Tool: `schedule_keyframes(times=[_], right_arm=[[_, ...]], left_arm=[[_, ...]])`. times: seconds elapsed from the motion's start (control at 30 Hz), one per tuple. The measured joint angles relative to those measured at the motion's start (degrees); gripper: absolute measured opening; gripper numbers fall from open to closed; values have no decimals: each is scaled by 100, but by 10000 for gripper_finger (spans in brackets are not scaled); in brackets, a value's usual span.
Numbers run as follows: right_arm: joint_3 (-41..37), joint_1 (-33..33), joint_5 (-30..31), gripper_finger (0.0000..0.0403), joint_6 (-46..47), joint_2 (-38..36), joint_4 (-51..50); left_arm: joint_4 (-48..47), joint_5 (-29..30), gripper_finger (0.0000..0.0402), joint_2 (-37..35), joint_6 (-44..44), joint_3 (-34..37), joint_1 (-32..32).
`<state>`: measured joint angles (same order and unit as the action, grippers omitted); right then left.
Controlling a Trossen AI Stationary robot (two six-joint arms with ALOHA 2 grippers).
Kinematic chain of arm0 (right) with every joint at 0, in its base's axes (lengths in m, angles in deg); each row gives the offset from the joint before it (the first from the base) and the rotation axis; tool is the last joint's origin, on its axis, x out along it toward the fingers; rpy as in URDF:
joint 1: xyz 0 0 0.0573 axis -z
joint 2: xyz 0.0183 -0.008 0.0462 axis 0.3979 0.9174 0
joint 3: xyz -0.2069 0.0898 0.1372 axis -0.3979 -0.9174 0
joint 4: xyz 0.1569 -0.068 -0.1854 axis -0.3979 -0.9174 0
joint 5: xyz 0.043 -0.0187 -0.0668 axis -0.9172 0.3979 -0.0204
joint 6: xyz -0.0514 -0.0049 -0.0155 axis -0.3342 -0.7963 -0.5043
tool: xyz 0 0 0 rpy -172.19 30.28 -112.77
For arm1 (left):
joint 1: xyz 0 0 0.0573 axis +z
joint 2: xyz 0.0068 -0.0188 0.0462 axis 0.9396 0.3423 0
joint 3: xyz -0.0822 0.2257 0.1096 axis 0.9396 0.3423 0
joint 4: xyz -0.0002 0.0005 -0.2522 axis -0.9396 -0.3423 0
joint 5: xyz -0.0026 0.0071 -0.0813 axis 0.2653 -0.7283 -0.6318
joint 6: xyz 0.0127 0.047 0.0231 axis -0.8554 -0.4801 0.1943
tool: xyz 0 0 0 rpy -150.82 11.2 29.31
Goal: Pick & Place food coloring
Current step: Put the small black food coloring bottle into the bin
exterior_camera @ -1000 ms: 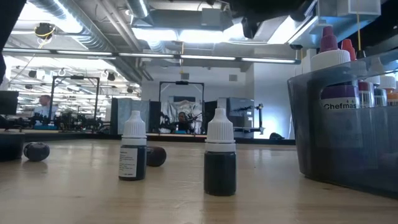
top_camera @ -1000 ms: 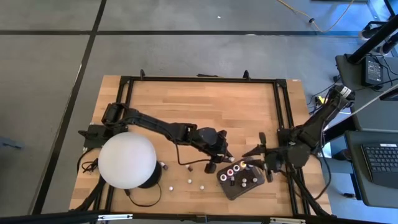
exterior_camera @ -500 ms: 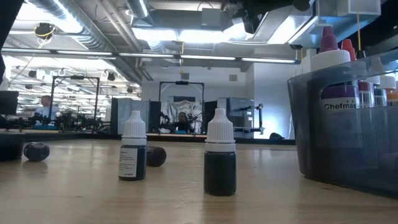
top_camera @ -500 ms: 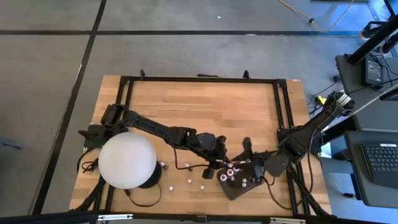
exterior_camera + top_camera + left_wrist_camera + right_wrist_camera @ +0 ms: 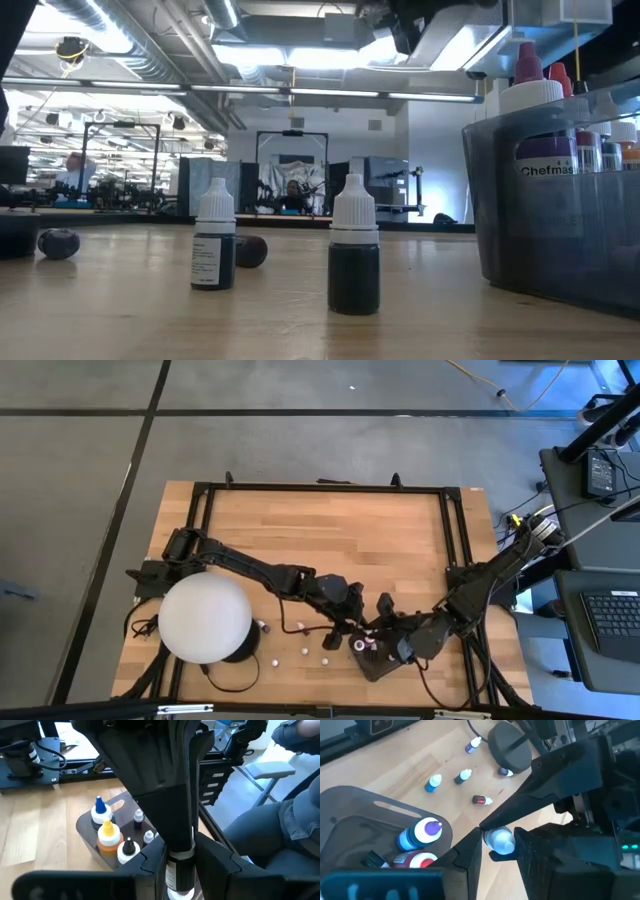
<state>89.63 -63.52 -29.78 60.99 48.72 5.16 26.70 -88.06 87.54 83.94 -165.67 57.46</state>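
A small dark food coloring bottle (image 5: 180,870) is held in the air between both grippers, over the far left rim of the dark grey tray (image 5: 378,665). My left gripper (image 5: 352,626) reaches in from the table's left and my right gripper (image 5: 384,628) from the right, both shut on the bottle. The tray holds several bottles: blue-topped (image 5: 100,807), orange (image 5: 109,837), purple-tipped (image 5: 427,831). Several more bottles stand or lie on the wood left of the tray (image 5: 301,627); three white-capped ones (image 5: 215,248) (image 5: 354,258) stand upright. My left gripper pinches the bottle's dark labelled body (image 5: 179,876) between its two fingers (image 5: 152,865), lying across it. The bottle is lifted clear of the table and tray. My right gripper has the bottle's white rounded end (image 5: 500,841) between its two fingertips (image 5: 472,851), coming at it endwise, opposite my left gripper. Its fingers cover that end in the left wrist view.
A big white dome (image 5: 205,617) on a dark base stands at the table's near left. A dark metal frame (image 5: 320,488) runs around the table. A seated person's legs (image 5: 280,830) show beyond the table's edge. Bare wood lies across the far half (image 5: 330,530).
My right gripper has swung from the table's right side toward the left, over the tray, up to my left gripper and the bottle's end. My left gripper, holding the bottle, has shifted a little toward the near edge and the tray.
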Motion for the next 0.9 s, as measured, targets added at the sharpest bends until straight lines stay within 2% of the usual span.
schedule_keyframes(times=[0.23,0.4,0.63,0.9], right_arm=[[14,74,-384,117,-11,6,9],[19,76,-234,106,-59,6,-55],[19,74,-106,56,-321,6,-149],[9,76,-65,57,-316,2,-177]], left_arm=[[-21,1,85,0,11,0,-51],[-15,16,86,0,11,0,-51],[-31,33,86,0,-9,0,-47],[-97,103,87,-2,-9,-2,-40]])
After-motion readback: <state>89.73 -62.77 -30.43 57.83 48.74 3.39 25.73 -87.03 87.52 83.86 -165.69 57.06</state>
